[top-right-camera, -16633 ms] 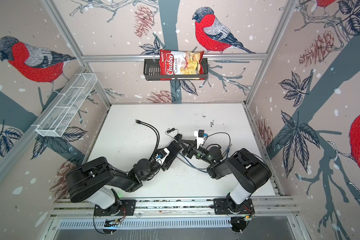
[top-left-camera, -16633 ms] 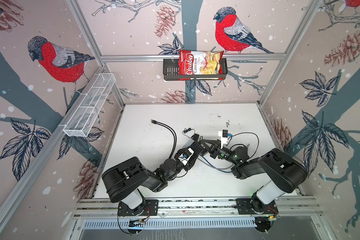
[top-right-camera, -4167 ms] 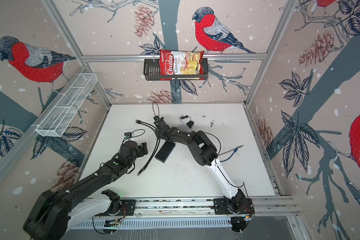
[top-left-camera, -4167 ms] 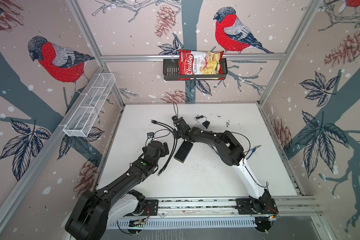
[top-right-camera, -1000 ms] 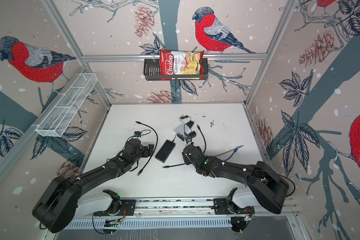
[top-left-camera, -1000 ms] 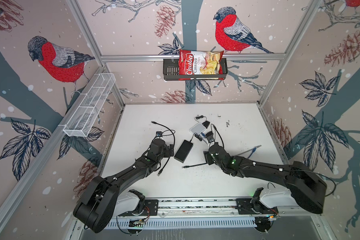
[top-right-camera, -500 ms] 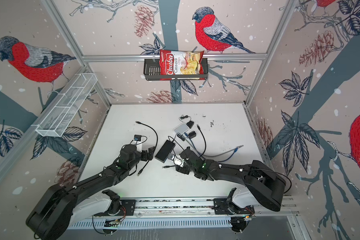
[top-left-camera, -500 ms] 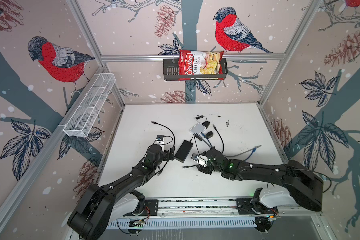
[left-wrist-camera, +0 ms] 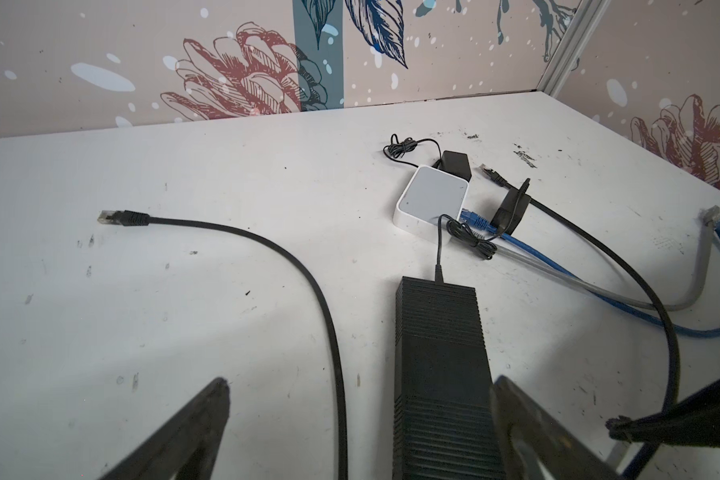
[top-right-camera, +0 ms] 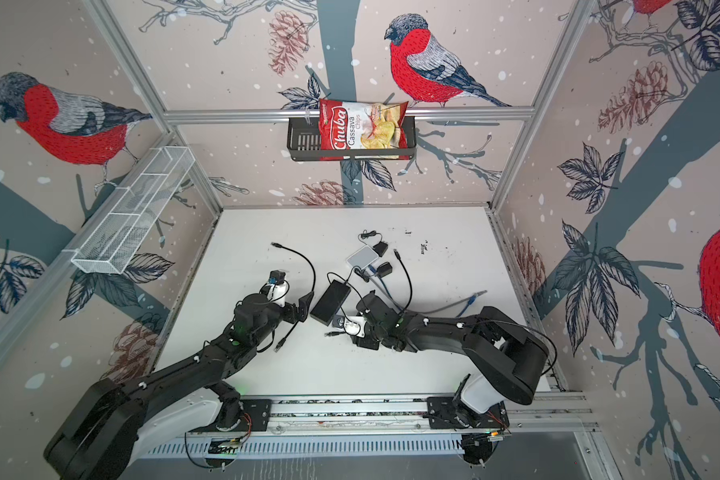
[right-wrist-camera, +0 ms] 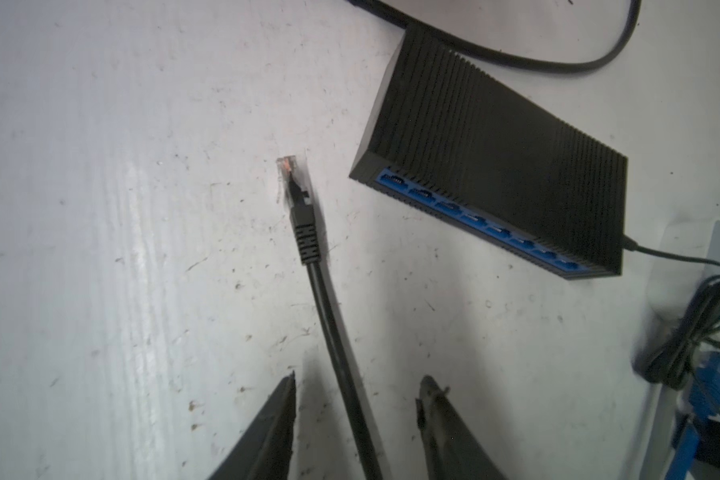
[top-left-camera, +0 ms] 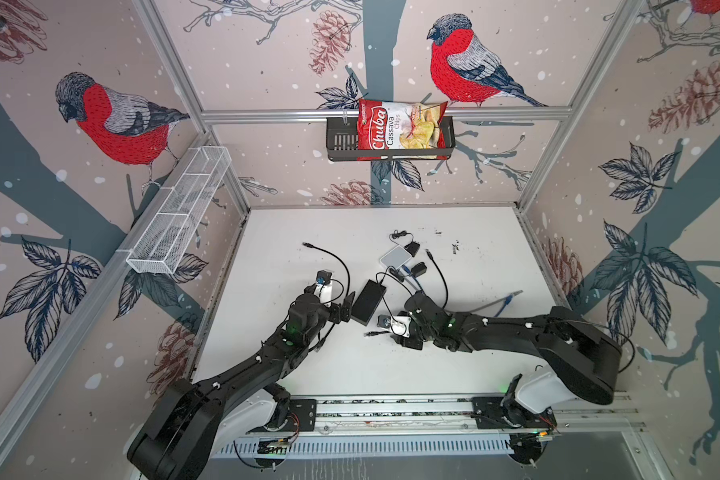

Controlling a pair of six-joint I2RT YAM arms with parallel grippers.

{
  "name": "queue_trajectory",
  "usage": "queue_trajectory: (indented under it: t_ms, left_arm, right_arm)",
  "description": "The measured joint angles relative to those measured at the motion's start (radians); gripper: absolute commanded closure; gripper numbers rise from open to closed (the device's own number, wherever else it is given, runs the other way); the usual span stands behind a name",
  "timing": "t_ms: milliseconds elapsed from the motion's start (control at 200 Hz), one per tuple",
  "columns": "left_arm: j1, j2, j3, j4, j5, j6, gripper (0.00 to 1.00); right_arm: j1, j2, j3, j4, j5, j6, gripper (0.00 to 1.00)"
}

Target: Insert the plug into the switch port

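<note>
Right gripper (right-wrist-camera: pixel 359 376): jaws stand apart, nothing is pinched. The black Ethernet cable (right-wrist-camera: pixel 329 316) is seen running between the fingers (right-wrist-camera: pixel 275 415) with a gap on either side.

Straight ahead of the jaws the RJ45 plug (right-wrist-camera: pixel 294 183) is found lying flat on the white table (right-wrist-camera: pixel 100 249). Its clear tip points away from the gripper, and its long axis is nearly in line with the gripper's reach.

Just beside it the black network switch (right-wrist-camera: pixel 495 158) is noted, its blue port row (right-wrist-camera: pixel 474 220) set oblique to the plug. The tip is aimed past the switch's corner, not into a port. A turn of the plug toward the port face is judged necessary once it is grasped. The right arm is judged the nearer to the plug.

Left gripper (left-wrist-camera: pixel 361 379): spread wide, held above the table beside the switch's left side, not clamped.

Farther off, a small white box (left-wrist-camera: pixel 431 199) with a blue cable (left-wrist-camera: pixel 528 253) plugged in is recorded.
</note>
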Motion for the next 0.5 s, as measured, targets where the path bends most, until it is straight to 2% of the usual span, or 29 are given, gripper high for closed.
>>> queue_trajectory:
  t_ms: [100, 255, 500]
  left_arm:
    - [-0.002, -0.016, 0.000, 0.012, -0.013, 0.008, 0.04]
    - [-0.002, -0.042, -0.012, 0.020, -0.025, 0.021, 0.04]
    - [-0.002, -0.049, -0.035, 0.054, -0.042, 0.032, 0.04]
  right_arm:
    - [-0.004, 0.047, 0.039, -0.031, -0.011, -0.022, 0.68]
    - [-0.004, 0.115, 0.098, -0.063, -0.029, -0.046, 0.87]
    - [-0.038, 0.130, 0.135, -0.112, -0.071, -0.056, 0.98]
